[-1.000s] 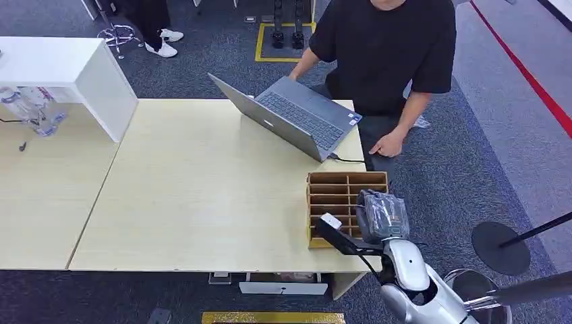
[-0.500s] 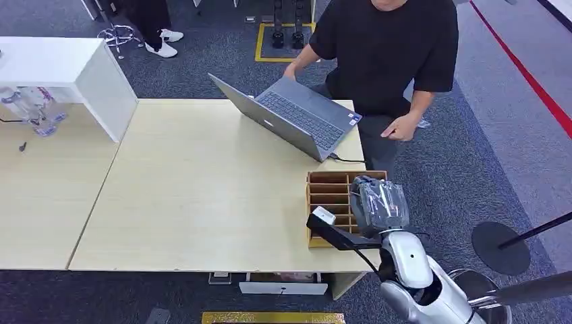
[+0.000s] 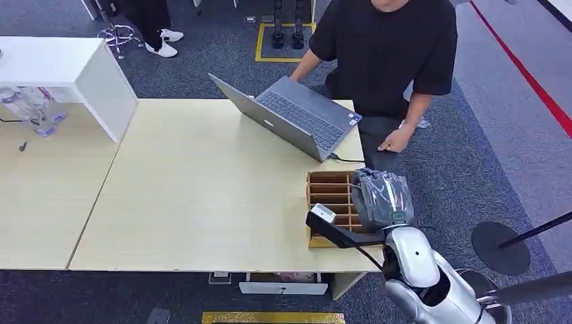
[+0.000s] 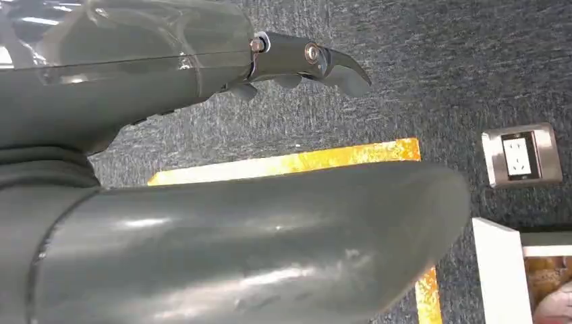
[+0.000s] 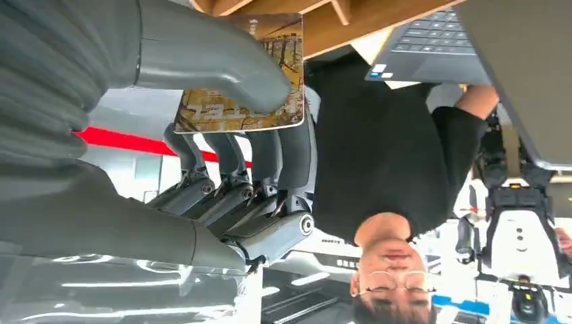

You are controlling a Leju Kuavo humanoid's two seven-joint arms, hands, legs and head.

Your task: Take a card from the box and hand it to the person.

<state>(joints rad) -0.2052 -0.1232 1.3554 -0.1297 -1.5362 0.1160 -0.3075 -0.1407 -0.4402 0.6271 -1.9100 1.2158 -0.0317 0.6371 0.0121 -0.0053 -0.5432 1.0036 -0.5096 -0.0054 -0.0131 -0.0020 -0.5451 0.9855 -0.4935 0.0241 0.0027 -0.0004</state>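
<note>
Right hand (image 5: 222,142) pinches the card (image 5: 243,81) over the box (image 3: 330,202); left hand (image 4: 202,135) probably empty; lift clear, then reach to the person (image 3: 388,54).

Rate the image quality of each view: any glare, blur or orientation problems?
Head view: sharp, evenly lit; the right robot hand over the box is wrapped in shiny plastic. Right wrist view: upside down, card crisp, thumb soft. Left wrist view: left robot hand close and blurred, with glare streaks.
</note>
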